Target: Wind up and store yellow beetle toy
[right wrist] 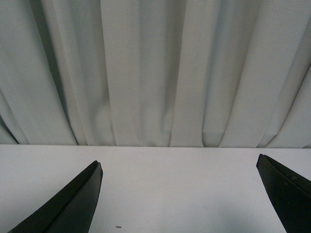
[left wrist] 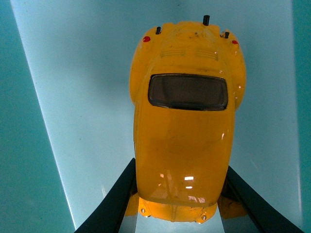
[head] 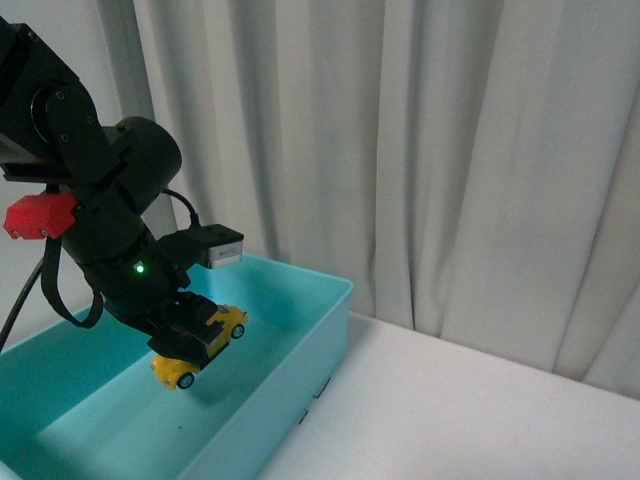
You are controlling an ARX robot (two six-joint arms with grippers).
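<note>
while angled down over the teal bin [head: 334, 303], left gripper [head: 196, 341] clamped the yellow beetle toy [head: 231, 322]. right gripper [right wrist: 179, 162] pointed level, jaws apart.

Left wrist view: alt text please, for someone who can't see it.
A glossy yellow beetle toy, seen roof-on, fills the frame, gripped on both sides by the dark left end effector. Behind it lies the pale floor of a turquoise bin.

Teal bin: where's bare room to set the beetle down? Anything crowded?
Teal bin: floor bare on every side of the yellow beetle toy, to its walls. White table between bin rim and curtain: also bare. Crowded only where the left gripper clamps the toy.
</note>
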